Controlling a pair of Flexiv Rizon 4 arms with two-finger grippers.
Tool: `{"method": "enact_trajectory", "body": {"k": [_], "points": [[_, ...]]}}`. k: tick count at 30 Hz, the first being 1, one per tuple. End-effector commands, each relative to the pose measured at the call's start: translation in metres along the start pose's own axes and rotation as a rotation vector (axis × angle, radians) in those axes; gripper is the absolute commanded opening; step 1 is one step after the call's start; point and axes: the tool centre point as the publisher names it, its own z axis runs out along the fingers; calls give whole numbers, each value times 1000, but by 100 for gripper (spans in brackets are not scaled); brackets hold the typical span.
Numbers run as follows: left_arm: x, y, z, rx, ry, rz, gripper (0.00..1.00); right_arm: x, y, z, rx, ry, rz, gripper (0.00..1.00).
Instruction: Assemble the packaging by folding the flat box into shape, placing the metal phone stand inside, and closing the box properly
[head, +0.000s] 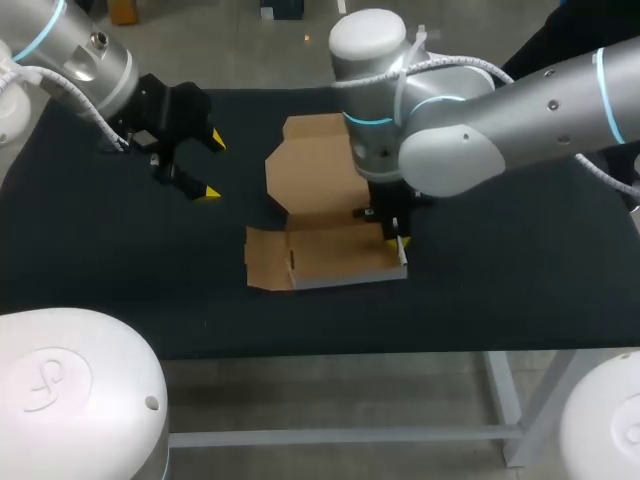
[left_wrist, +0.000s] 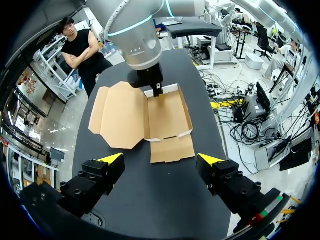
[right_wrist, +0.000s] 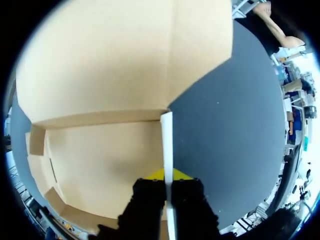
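The brown cardboard box (head: 325, 250) lies half folded in the middle of the black table, its lid flap (head: 315, 165) flat behind the tray and a side flap (head: 262, 260) spread to the left. My right gripper (head: 398, 238) is at the tray's right side, shut on the white-edged side wall (right_wrist: 167, 145), which stands upright between its fingers. My left gripper (head: 212, 166) hangs open to the left of the box, holding nothing. From its wrist the box (left_wrist: 167, 117) lies ahead of the open left gripper (left_wrist: 160, 160). No phone stand is in sight.
The black table top (head: 120, 270) stretches bare to the left and right of the box. My right arm (head: 450, 130) reaches over the table's back right part, above the lid flap.
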Motion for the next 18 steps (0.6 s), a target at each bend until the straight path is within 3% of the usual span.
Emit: {"method": "enact_trajectory", "body": {"k": [1, 8, 18], "points": [[0, -1, -1, -6, 2, -1, 100, -15, -11, 0, -43, 166, -6, 0], [0, -1, -1, -6, 2, -1, 100, -13, -11, 0, -41, 245, -23, 0], [0, -1, -1, -6, 2, -1, 100, -5, -7, 3, -20, 247, -37, 0]]}}
